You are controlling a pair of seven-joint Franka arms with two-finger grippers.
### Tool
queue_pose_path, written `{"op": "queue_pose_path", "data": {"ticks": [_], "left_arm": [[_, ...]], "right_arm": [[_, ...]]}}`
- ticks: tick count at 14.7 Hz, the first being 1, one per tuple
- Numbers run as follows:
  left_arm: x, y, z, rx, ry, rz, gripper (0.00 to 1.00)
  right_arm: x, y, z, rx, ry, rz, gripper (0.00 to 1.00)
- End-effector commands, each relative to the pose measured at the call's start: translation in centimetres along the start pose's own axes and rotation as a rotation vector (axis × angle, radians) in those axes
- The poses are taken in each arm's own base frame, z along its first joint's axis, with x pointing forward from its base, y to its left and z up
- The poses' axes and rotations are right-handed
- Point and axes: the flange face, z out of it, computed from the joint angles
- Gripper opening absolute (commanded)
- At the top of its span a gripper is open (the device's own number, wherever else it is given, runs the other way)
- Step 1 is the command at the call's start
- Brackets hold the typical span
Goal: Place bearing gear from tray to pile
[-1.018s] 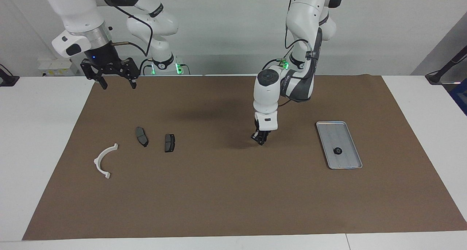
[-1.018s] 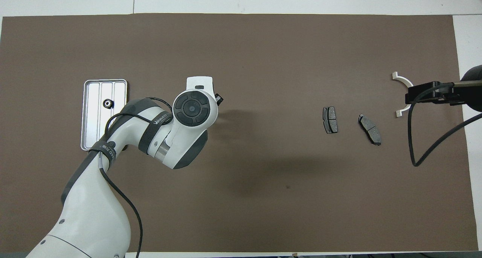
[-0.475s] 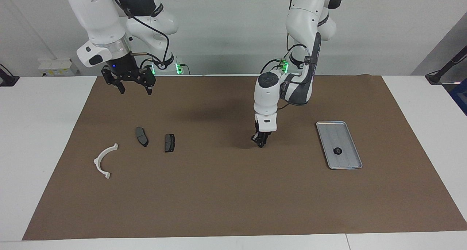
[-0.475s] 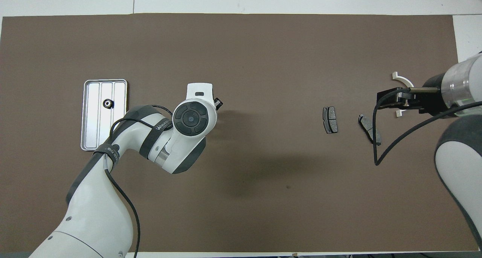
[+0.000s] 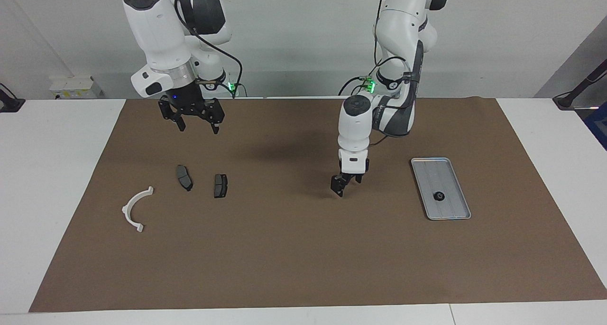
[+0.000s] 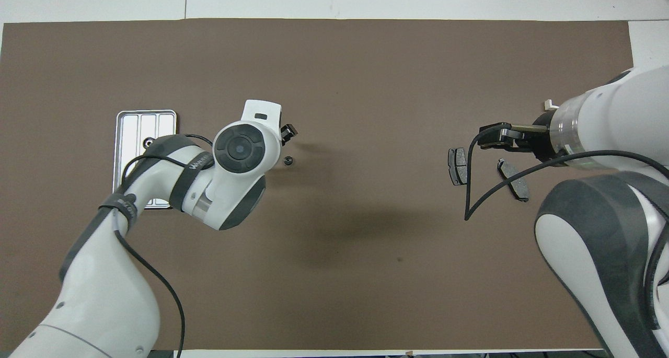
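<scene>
Now a small dark gear (image 6: pixel 287 161) lies free on the brown mat (image 5: pixel 303 258) just beside the left gripper (image 5: pixel 342 188), which has lifted off it; that gripper is spread. Meanwhile the right gripper (image 5: pixel 195 125) has swung in, spread and empty, over the mat near the two dark plates (image 5: pixel 184 177). Judged from this, the gear sits between the tray (image 5: pixel 456 214) and the pile.

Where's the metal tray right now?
The tray lies on the brown mat toward the left arm's end, a small black gear on it.
</scene>
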Motion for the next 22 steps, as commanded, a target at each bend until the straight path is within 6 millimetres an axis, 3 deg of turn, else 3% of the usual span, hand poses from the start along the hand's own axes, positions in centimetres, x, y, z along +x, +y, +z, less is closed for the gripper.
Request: {"op": "queue_pose_path", "data": {"ticks": [1,4,7,8,12,17,22], "left_arm": [[6.5,-5.9,-6.3,0.023,-0.004,0.132,1.00],[13.5,-12.4,-8.3,-0.010,-0.089,0.344,1.00],[18.6,-18.7,-7.8,-0.064,-0.103,0.512,1.00],[19.3,-19.6,-7.4,-0.087,-0.105,0.545,1.00],[19.7,-19.5,-2.3,-0.085,-0.104,0.575,1.00],[19.9,-21.3,3.0,-0.076,-0.096,0.610,0.98],[19.4,-23.0,4.2,-0.062,-0.173,0.638,0.95]], "right_arm": [[0.0,-0.2,0.8,-0.007,0.005,0.058,1.00],[0.4,-0.4,1.5,-0.007,0.010,0.061,1.00],[0.5,-0.5,2.0,-0.007,0.009,0.052,1.00],[0.6,-0.8,1.9,0.000,0.024,0.047,1.00],[0.5,-0.9,2.1,-0.001,0.014,0.056,1.00],[-0.4,-0.9,2.1,-0.016,-0.052,0.050,1.00],[-0.2,-2.4,1.8,0.007,-0.004,0.025,1.00]]}}
